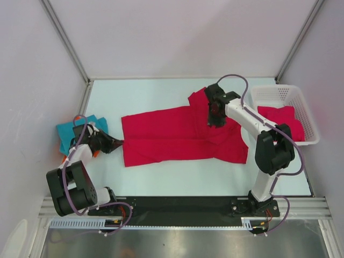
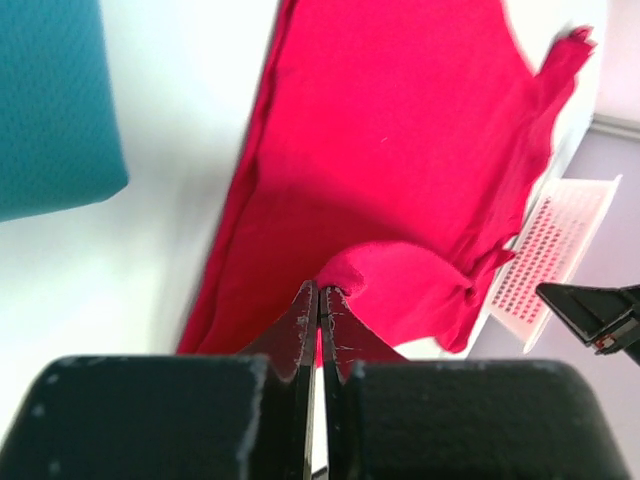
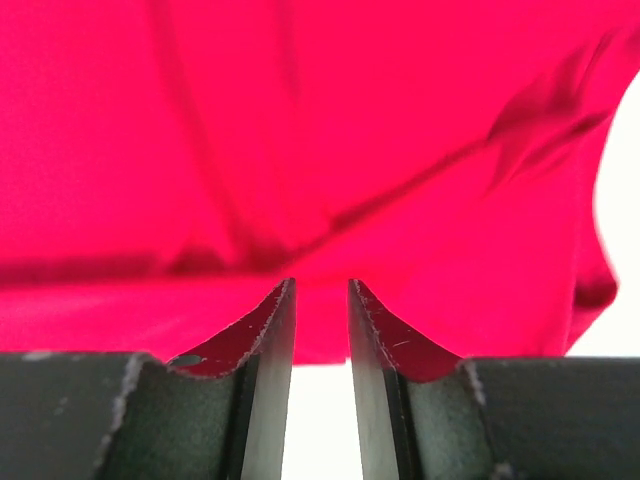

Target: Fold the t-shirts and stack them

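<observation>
The red shirt lies spread on the table with its long axis running left to right, hem toward the left arm, collar and sleeves toward the right arm. The left claw sits at the hem edge with its jaws pressed together. Red cloth is bunched at the tips, so it appears to pinch that end. The right claw hangs over the opposite end, near the shoulder by the far sleeve. Its jaws stand a narrow gap apart with nothing between them: pale table shows through the gap, and the cloth lies just ahead. Each arm thus is at its own end of the shirt, with the body between them. A fold along the length would, I judge, turn on the right claw taking the collar end just beneath it. The folded teal shirt lies just left of the left claw and is the likely stacking place.
</observation>
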